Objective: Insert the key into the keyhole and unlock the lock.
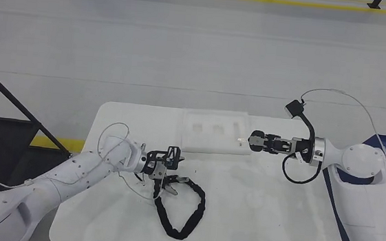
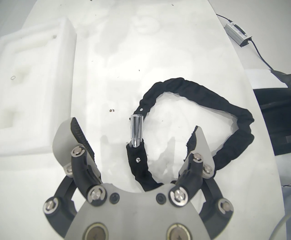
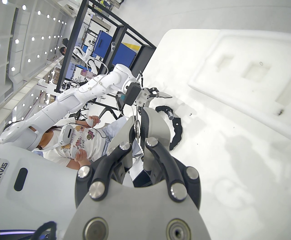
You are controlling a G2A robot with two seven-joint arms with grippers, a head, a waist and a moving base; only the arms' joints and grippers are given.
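Note:
A black fabric-covered chain lock lies looped on the white table, its chrome lock cylinder joining the two ends. My left gripper hangs open just above that cylinder, one finger on each side and neither touching it; the top view has this gripper at the loop's far end. My right gripper is held above the table's right half, by the foam tray's corner. Its fingers are shut on a thin metal key with a ring. Beyond it lies the chain.
A white foam tray with square recesses sits at the back middle of the table, close to the left gripper's side. A grey power adapter with a cable lies off the table edge. Bare tabletop stretches between the two arms.

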